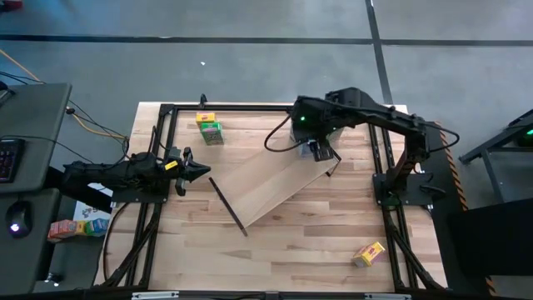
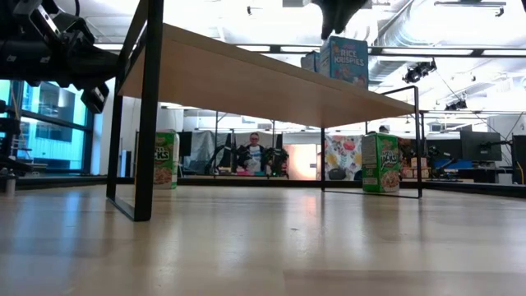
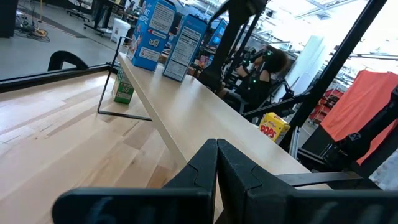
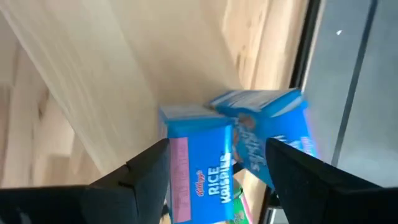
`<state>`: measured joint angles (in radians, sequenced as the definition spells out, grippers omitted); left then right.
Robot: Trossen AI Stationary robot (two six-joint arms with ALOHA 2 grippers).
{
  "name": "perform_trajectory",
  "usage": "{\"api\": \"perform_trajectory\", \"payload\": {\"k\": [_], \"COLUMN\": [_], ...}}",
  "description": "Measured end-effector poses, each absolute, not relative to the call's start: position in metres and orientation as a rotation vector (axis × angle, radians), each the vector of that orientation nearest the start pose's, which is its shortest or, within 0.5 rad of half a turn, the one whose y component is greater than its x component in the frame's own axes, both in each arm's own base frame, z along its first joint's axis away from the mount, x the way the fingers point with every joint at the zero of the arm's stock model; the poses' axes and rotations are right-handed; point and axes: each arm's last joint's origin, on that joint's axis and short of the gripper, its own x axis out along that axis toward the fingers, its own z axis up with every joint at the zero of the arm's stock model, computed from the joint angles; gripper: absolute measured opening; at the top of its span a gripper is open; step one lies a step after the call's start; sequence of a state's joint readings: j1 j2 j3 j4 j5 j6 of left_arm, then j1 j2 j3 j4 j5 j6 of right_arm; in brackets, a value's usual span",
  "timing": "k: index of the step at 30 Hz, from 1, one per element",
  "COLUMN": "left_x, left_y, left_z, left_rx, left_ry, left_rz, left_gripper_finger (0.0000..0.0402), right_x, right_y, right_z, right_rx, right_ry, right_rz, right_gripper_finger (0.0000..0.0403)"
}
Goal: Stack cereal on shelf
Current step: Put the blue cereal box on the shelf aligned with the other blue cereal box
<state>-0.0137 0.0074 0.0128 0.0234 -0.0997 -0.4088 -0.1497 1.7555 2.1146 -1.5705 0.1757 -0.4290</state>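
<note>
The second blue Rice Krispies box (image 4: 202, 168) stands on the shelf (image 1: 275, 190), touching the first blue box (image 4: 273, 134) near the shelf's far end. The right gripper (image 4: 214, 168) hovers there, its fingers apart above the box, clear of it. Next it would close its fingers at the blue boxes. The left gripper (image 3: 216, 163), fingers together, waits off the shelf's other end. Two green boxes (image 1: 210, 132) stand beyond the shelf, and a yellow Pops box (image 1: 368, 253) lies well apart on the surface (image 1: 291, 250).
</note>
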Motion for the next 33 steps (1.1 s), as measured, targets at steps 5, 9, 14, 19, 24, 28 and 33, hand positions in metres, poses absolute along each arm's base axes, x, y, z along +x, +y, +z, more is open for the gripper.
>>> {"api": "perform_trajectory", "payload": {"k": [5, 9, 14, 19, 24, 28, 33], "left_x": [0.097, 0.097, 0.097, 0.097, 0.097, 0.097, 0.097], "left_y": [0.002, 0.002, 0.002, 0.002, 0.002, 0.002, 0.002], "left_z": [0.17, 0.17, 0.169, 0.169, 0.17, 0.169, 0.169], "left_rx": [-0.41, -0.41, -0.41, -0.41, -0.41, -0.41, -0.41], "left_ry": [-0.046, -0.046, -0.045, -0.046, -0.046, -0.045, -0.046], "left_rz": [0.079, 0.079, 0.079, 0.079, 0.079, 0.079, 0.079], "left_gripper_finger": [0.0003, 0.0003, 0.0003, 0.0003, 0.0003, 0.0003, 0.0003], "right_x": [0.298, 0.287, 0.267, 0.237, 0.221, 0.219, 0.215], "right_y": [-0.049, -0.042, -0.025, -0.003, 0.005, -0.002, -0.014], "right_z": [0.442, 0.455, 0.439, 0.397, 0.363, 0.345, 0.326], "right_rx": [-0.296, -0.103, 0.026, 0.103, 0.179, 0.222, 0.205], "right_ry": [1.133, 1.052, 1.117, 1.185, 1.007, 0.869, 0.907], "right_rz": [-0.044, 0.005, 0.08, 0.088, -0.046, -0.194, -0.314], "right_gripper_finger": [0.0236, 0.0221, 0.0155, 0.0041, 0.0017, 0.0004, 0.0002]}}
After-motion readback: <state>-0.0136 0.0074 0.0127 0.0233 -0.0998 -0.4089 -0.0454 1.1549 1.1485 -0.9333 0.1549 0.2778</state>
